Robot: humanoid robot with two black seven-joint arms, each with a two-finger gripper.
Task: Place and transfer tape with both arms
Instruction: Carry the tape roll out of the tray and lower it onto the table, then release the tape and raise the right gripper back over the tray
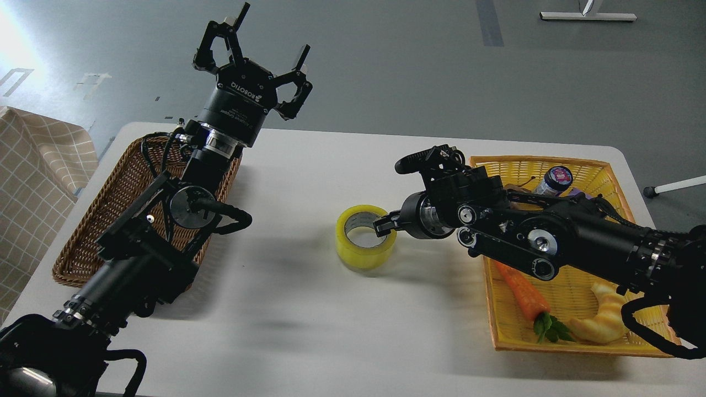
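Note:
The tape (361,242), a thick yellow translucent roll with a grey-white core, lies flat on the white table (309,331) near its middle. My right gripper (386,227) reaches in from the right. Its dark fingertips (381,225) converge on the roll's right wall, one inside the core and one outside, and look pinched on it. My left gripper (255,52) is raised high above the back left of the table, wide open and empty, far from the tape.
A brown wicker basket (83,242) sits at the left under my left arm. A yellow basket (551,165) at the right holds a carrot (524,298), a pale croissant toy (604,320) and a small bottle (556,181).

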